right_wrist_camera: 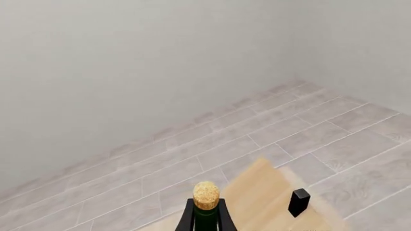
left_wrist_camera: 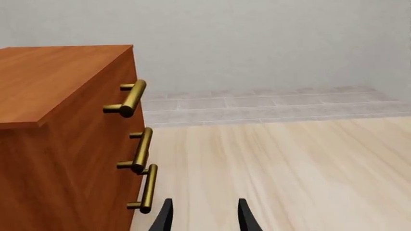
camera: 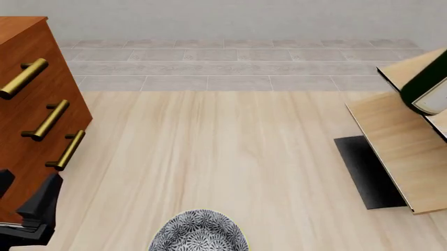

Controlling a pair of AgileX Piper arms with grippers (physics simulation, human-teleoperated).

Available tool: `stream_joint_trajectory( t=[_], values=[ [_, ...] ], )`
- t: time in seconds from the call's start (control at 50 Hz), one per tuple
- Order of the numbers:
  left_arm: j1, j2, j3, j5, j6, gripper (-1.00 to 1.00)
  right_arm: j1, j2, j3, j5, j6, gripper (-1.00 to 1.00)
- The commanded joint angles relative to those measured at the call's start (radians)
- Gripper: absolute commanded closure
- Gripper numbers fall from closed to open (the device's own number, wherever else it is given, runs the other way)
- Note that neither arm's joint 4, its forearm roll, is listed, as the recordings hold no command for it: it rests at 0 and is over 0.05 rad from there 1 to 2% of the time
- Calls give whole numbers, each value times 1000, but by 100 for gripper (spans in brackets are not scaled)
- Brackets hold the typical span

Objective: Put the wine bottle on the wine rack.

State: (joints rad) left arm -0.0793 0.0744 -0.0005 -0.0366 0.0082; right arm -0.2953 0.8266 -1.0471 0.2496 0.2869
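Note:
The wine bottle [camera: 421,88] shows at the right edge of the front view. Its dark green lower body and white label hang tilted between the slanted pale-wood panels of the wine rack [camera: 394,141]. I cannot tell whether it touches a panel. In the right wrist view my right gripper [right_wrist_camera: 205,219] has its black fingers [right_wrist_camera: 186,219] shut on the green neck, just below the tan cork [right_wrist_camera: 206,195]. A pale rack panel [right_wrist_camera: 257,192] lies beyond. The right arm is out of the front view. My left gripper [left_wrist_camera: 203,216] is open and empty beside the cabinet, low at the left of the front view [camera: 26,196].
A reddish-brown cabinet [camera: 28,104] with brass bar handles [left_wrist_camera: 132,98] stands at the left. A patterned grey-and-white bowl [camera: 199,232] sits at the near edge. The rack's black base plate [camera: 363,172] lies on the table. A small black block [right_wrist_camera: 299,202] shows by the pale panel.

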Motion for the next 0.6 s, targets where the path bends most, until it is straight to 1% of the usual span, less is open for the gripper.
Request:
stream_joint_trajectory(
  t=[0.02,0.14,0.18,0.2,0.34,0.4,0.6],
  values=[
    [-1,5,0,-3,3,-100,-31,23,-4,-17,18,100],
    [-1,4,0,-2,4,-100,-36,26,-12,-8,13,100],
    [-1,5,0,0,3,-100,-39,27,-16,-2,21,100],
    [-1,5,0,0,6,-100,-36,28,-18,1,13,100],
    [-6,12,0,-6,6,-100,-46,41,-26,17,3,100],
    [-6,2,0,7,5,-100,-49,52,-27,25,-3,100],
    [-11,8,0,6,5,-100,-68,70,-27,30,-2,100]
  ],
)
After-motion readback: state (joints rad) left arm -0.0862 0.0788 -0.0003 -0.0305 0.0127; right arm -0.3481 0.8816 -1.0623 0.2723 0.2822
